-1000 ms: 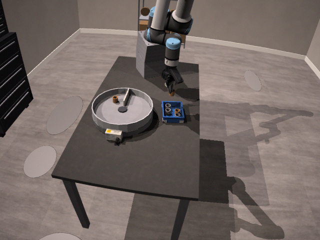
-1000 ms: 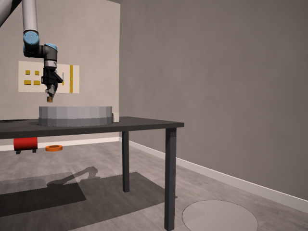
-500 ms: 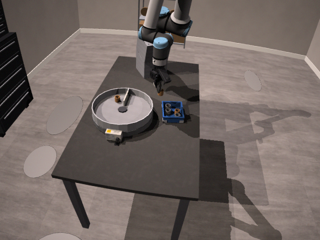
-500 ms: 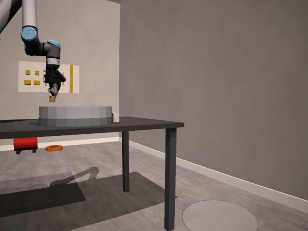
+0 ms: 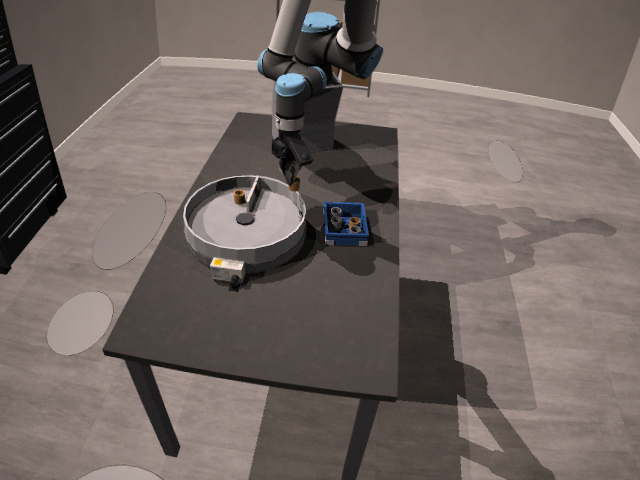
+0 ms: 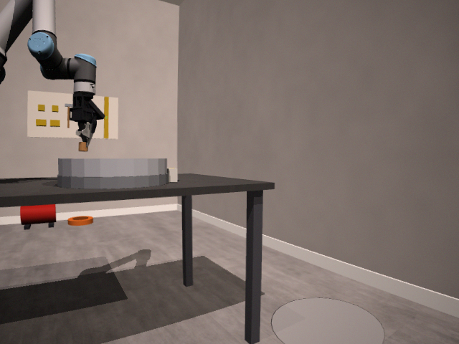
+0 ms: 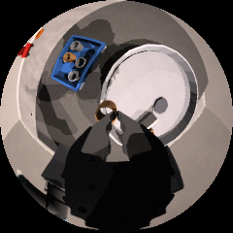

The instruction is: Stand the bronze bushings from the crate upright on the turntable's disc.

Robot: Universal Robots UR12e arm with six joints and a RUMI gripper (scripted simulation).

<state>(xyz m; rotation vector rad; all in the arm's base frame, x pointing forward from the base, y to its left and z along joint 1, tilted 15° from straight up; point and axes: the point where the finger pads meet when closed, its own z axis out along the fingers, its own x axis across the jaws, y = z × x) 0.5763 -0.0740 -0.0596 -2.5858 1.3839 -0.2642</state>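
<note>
The jaws of the gripper [image 5: 292,180] [image 6: 85,140] [image 7: 117,116] are closing almost completely, pinching the wall of one bronze bushing [image 5: 294,184] [image 6: 82,146] [image 7: 106,111] between their tips. The held bushing is hanging roughly upright in the air, higher than the rim of the turntable [image 5: 245,254] [image 6: 112,168] [image 7: 193,87] and near it; whether it is already overlapping that rim from above is hard to judge. Inside the turntable's wall, a second bronze bushing [image 5: 239,196] is standing upright on the pale disc [image 5: 273,212] [image 7: 138,83], beside a slanting bar [image 5: 253,193] [image 7: 148,119] and apart from the dark hub [image 5: 244,218] [image 7: 160,105]. On the table [image 5: 289,320] [image 6: 207,185], a blue crate [image 5: 346,240] [image 7: 78,87] is sitting near the turntable, holding a third bronze bushing [image 5: 354,221] [image 7: 70,57] and three grey steel bushings [image 5: 336,222] [image 7: 74,76]. A small white box [image 5: 227,269] [image 6: 172,174] is resting beside the turntable's outer wall.
</note>
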